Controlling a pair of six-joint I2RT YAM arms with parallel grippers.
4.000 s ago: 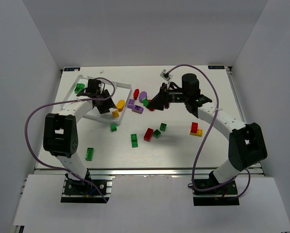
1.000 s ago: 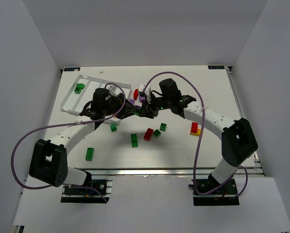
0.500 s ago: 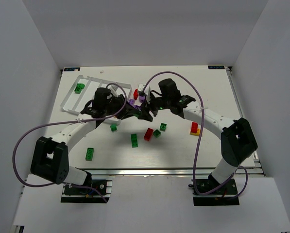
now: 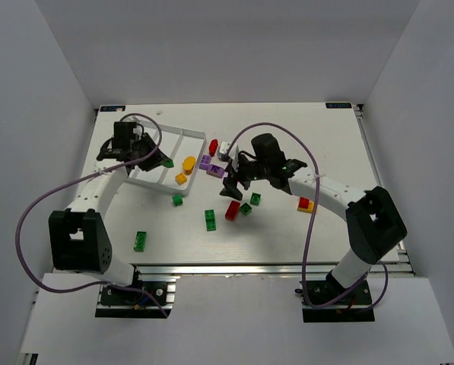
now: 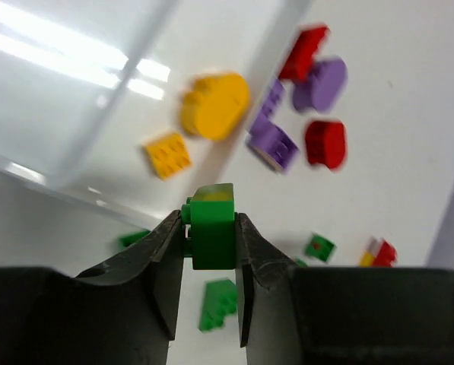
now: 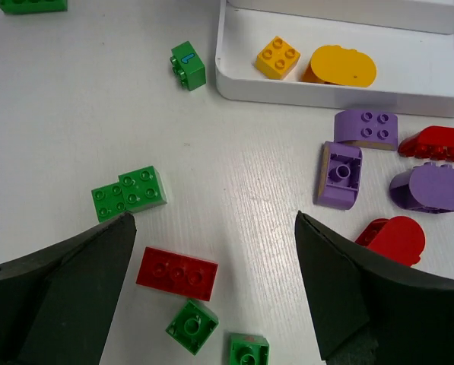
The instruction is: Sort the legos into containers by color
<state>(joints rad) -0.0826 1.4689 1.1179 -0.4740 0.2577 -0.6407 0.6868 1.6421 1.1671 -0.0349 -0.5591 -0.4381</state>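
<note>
1. Left gripper (image 5: 210, 224) pinches a glossy green studded brick (image 5: 212, 242) tight between dark fingers, above the rim of the white plastic tray (image 6: 333, 87).
2. Right gripper (image 6: 214, 220) gapes wide and empty over a red studded rectangle (image 6: 176, 273) on the table.
3. A smooth yellow oval (image 6: 341, 66) and a yellow studded square (image 6: 277, 57) lie in the tray's end compartment.

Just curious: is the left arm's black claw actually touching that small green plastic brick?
Touching. In the left wrist view the left gripper clamps the small green plastic brick, both black fingers pressed against its sides with no gap.
</note>
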